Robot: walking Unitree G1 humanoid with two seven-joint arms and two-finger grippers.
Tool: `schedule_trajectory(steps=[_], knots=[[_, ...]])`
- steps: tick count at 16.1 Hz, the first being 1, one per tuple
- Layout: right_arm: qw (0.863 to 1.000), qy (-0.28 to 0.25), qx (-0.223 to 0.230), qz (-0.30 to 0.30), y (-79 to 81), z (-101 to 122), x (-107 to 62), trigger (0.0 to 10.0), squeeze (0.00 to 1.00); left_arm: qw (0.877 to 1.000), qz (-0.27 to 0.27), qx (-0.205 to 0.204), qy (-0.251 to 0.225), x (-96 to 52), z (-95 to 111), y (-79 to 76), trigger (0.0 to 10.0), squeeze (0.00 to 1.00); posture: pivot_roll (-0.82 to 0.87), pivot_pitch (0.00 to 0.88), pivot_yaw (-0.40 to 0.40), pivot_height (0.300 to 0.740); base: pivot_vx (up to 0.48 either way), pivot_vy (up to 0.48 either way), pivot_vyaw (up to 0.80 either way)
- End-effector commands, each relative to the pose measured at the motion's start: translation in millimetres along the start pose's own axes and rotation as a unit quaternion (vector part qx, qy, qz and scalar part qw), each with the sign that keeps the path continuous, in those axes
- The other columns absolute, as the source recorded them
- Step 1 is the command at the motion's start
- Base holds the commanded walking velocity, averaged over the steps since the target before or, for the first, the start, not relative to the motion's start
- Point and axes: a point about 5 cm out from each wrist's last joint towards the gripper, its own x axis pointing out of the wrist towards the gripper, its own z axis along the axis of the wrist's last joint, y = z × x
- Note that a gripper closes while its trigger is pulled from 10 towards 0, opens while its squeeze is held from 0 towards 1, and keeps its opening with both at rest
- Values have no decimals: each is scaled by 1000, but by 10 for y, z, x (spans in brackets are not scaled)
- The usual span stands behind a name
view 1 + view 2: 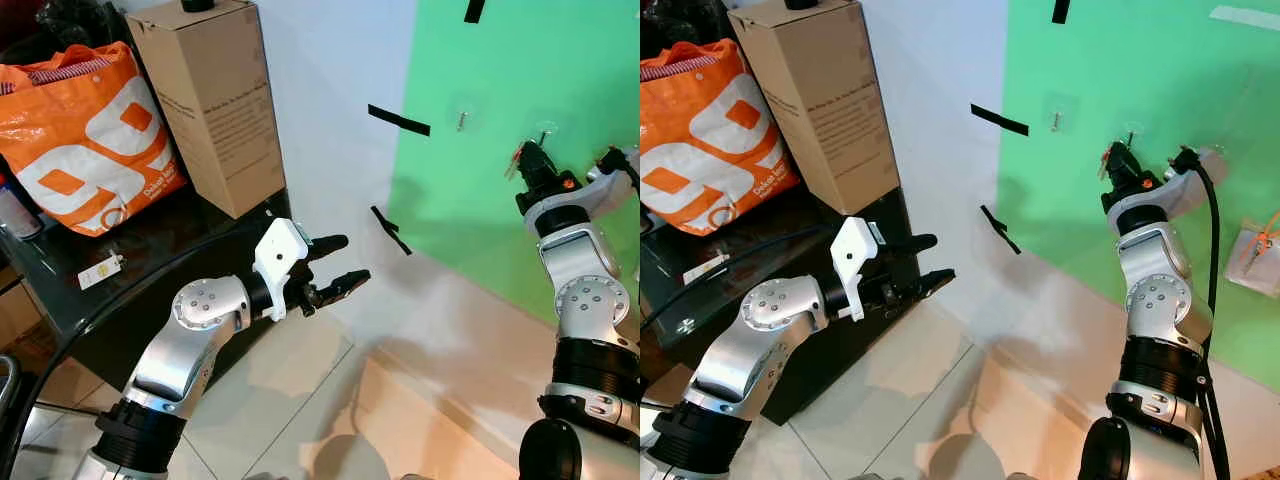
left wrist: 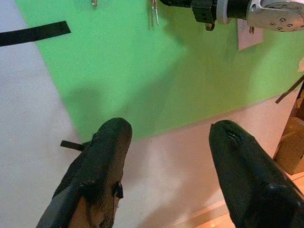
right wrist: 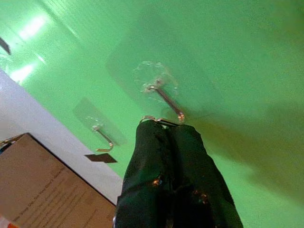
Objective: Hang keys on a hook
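Note:
My right gripper (image 1: 532, 160) is raised against the green wall panel (image 1: 480, 230), shut on a metal key ring (image 3: 154, 119). The ring's thin loop pokes out past the fingertips, just below the tip of a clear stick-on hook (image 3: 166, 99); whether they touch is unclear. A small red-orange tag (image 1: 1104, 160) shows beside the gripper. A second hook (image 3: 103, 137) sits further along the panel. My left gripper (image 1: 352, 258) hangs open in front of the white wall with nothing between its fingers (image 2: 109, 142).
A black table (image 1: 150, 250) at the left holds an orange shopping bag (image 1: 85, 140) and a tall cardboard box (image 1: 205, 95). Black tape strips (image 1: 398, 120) mark the wall. A small clear bag (image 1: 1260, 255) hangs on the panel's right side.

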Motion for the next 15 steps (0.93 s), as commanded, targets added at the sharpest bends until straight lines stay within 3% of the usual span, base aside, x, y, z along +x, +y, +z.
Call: schedule_trajectory(steps=[1,6,9,15], knots=[[1000,-17,10,-1,16,63,10,10000,0,1000,-3,7,3,-3,17,20,10000,0,-136,0,105,740,0,0,0],[999,-23,20,-31,-88,81,-28,10000,0,1000,-5,6,2,12,22,19,10000,0,-141,0,108,740,0,0,0],[998,1,13,-64,-180,8,-46,10000,0,1000,-6,5,2,22,19,13,10000,0,-142,0,107,740,0,0,0],[999,10,-6,-41,-121,-46,-102,10000,0,1000,-4,4,5,5,-1,4,10000,0,-141,0,102,740,0,0,0]])
